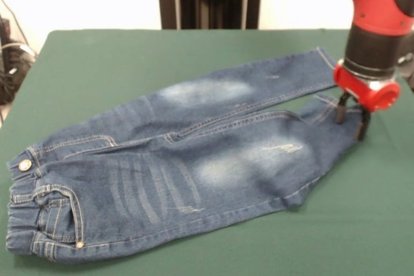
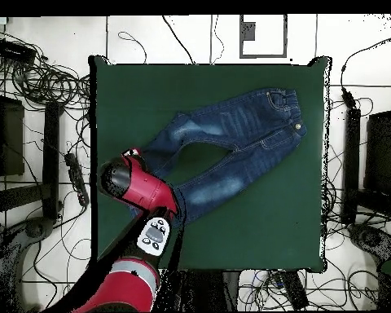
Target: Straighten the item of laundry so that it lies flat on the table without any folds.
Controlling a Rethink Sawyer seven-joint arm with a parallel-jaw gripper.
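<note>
The item of laundry, a small pair of dark blue jeans (image 1: 194,159) with pale faded patches, lies on the green table (image 1: 129,56). Its waistband is at the front left and both legs run to the right. The farther leg lies straight. The nearer leg is bunched and creased toward its cuff. My gripper (image 1: 351,118) hangs at that cuff, open, its two dark fingers (image 1: 341,112) straddling the cuff's edge just above the cloth. In the overhead view the jeans (image 2: 231,143) lie diagonally on the table (image 2: 256,236), and the red arm (image 2: 142,187) covers the leg ends and the gripper.
Green cloth stretches beyond the jeans on all sides. The table's right edge (image 1: 404,88) is close to the gripper. In the overhead view, cables (image 2: 44,81) and dark equipment (image 2: 7,134) lie on the floor around the table.
</note>
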